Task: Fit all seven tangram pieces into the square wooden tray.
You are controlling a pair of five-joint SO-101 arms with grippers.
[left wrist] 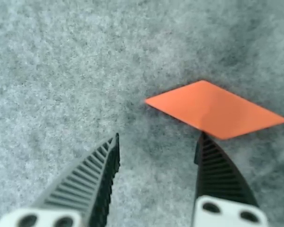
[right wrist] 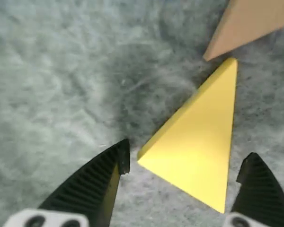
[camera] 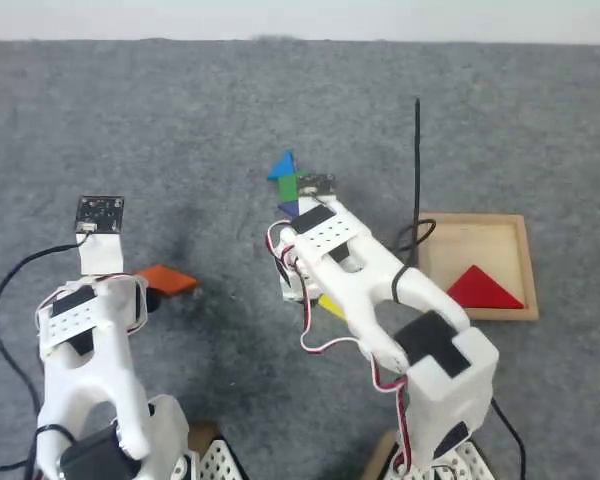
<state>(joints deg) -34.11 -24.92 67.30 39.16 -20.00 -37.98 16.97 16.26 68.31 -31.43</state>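
Observation:
The square wooden tray lies at the right with a red triangle in its near corner. My right gripper is open, its jaws on either side of a yellow triangle; that yellow triangle peeks out under the right arm in the high view. Beyond it lies a tan piece. My left gripper is open just short of an orange parallelogram, with one fingertip at the piece's edge. The orange parallelogram lies on the carpet at the left.
Blue, green and dark blue pieces are clustered beyond the right arm. The right arm's thin black cable stands upright by the tray's left edge. Grey carpet covers the table. Cables trail beside both arms.

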